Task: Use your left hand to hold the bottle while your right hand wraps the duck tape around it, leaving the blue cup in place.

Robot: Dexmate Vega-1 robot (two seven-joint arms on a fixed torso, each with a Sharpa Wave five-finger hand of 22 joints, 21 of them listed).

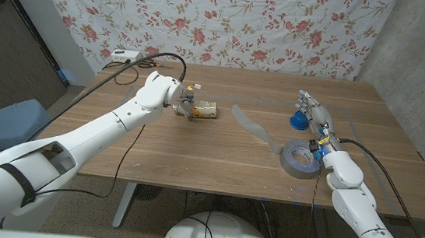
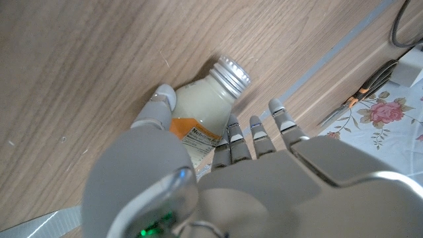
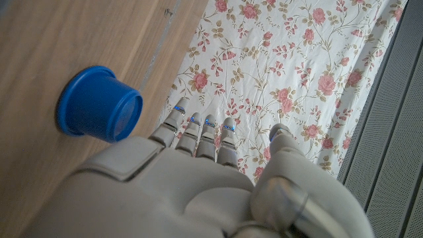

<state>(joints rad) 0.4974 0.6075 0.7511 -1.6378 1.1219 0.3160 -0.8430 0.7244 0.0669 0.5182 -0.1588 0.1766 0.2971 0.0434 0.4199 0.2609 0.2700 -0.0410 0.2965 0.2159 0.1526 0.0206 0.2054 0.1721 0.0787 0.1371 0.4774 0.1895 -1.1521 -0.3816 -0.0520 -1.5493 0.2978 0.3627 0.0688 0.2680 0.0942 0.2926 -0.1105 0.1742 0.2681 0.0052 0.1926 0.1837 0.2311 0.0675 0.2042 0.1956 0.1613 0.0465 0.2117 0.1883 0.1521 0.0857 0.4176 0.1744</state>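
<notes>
On the table's left half, the bottle [image 1: 200, 110] lay on its side, long axis running 9 to 3 o'clock, with the left hand [image 1: 174, 93] open around its body (cap poking free in the wrist view). The duct tape roll [image 1: 300, 158] sat flat just at 6 o'clock of the right hand [image 1: 315, 123], whose fingers were apart and empty, beside the blue cup [image 1: 299, 120].

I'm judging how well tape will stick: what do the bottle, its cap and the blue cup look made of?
Small cream-filled bottle: clear glossy glass or plastic, cannot tell which; an orange paper-like label.
Ribbed silver screw cap: looks like metal, with a dull shine.
Small blue cup: opaque smooth plastic, judging by its even colour and soft sheen.
</notes>
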